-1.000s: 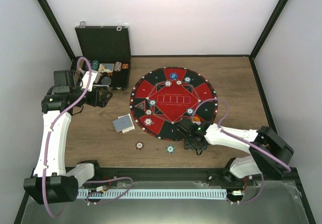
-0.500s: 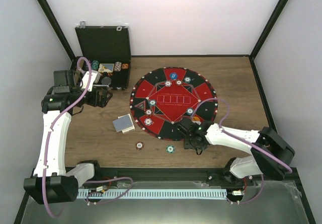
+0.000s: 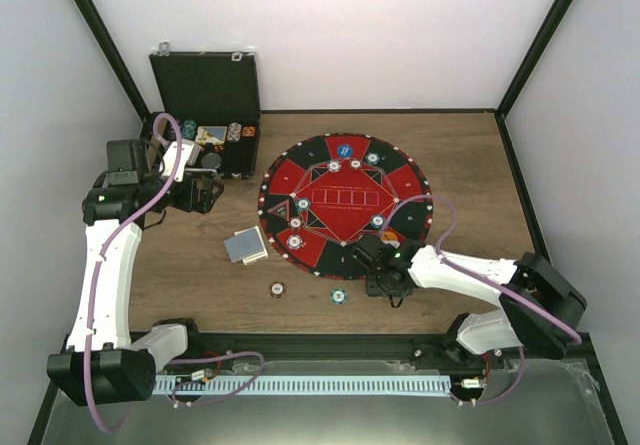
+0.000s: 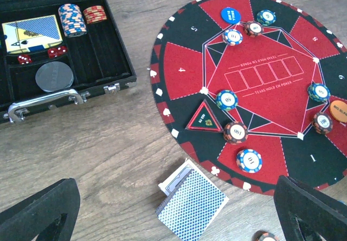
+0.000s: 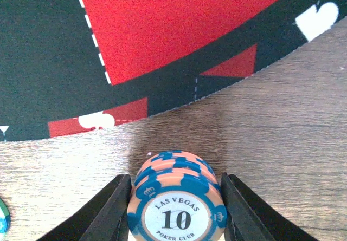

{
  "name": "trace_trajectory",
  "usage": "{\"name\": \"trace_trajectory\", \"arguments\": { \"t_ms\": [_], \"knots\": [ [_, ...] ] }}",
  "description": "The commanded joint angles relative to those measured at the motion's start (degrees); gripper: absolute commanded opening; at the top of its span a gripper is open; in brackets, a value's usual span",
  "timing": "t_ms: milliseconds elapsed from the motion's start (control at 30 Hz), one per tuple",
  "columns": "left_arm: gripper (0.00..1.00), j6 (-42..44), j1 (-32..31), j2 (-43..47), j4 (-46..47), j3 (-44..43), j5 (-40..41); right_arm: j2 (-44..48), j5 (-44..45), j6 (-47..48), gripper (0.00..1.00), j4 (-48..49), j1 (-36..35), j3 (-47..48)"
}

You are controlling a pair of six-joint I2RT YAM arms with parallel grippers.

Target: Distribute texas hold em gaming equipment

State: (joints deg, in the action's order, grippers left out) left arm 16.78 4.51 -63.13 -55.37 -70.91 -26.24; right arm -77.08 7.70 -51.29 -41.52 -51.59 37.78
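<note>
- Top external view: the left gripper (image 3: 205, 193) hangs just in front of the open black case (image 3: 205, 90), off the round mat (image 3: 340, 200).
- The right gripper (image 3: 385, 283) is low at the mat's near edge.
- The card deck (image 3: 245, 245) lies on the table (image 3: 470, 155) just beside the mat's left rim. Two loose chips (image 3: 277, 289) lie on the wood near the deck.
- Left wrist view: the fingers (image 4: 38, 211) stand spread wide with nothing between them.
- The blue disc (image 4: 230, 15) and the orange disc (image 4: 339, 111) lie on the mat, well apart. Striped chips ring the red centre.
- More chips stand stacked in the case.
- Right wrist view: the fingers (image 5: 108, 214) press against both sides of a chip stack (image 5: 176, 208) marked 10.
- The stack is on bare wood, just off the mat's edge.
</note>
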Motion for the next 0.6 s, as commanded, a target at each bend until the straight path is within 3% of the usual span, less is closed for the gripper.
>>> {"name": "trace_trajectory", "arguments": {
  "t_ms": [0,67,233,400,567],
  "knots": [
    [1.00,0.56,0.32,1.08,-0.57,-1.42,-1.07,0.37,0.65,-0.32,0.35,-1.13,-0.51,1.98],
    [1.00,0.70,0.36,1.03,-0.52,-1.42,-1.09,0.67,0.96,-0.34,0.27,-1.88,-0.48,2.66],
    [1.00,0.70,0.29,0.95,-0.62,-1.66,-1.17,2.07,4.11,0.50,0.18,-5.93,-0.38,8.21],
    [1.00,0.74,0.32,0.99,-0.79,-1.95,-1.18,1.57,5.70,4.36,0.18,-8.53,2.91,15.85],
    [1.00,0.91,0.28,1.04,-1.13,-2.19,-0.92,-0.79,6.16,11.38,0.18,-7.18,10.91,21.71]
  ]
}}
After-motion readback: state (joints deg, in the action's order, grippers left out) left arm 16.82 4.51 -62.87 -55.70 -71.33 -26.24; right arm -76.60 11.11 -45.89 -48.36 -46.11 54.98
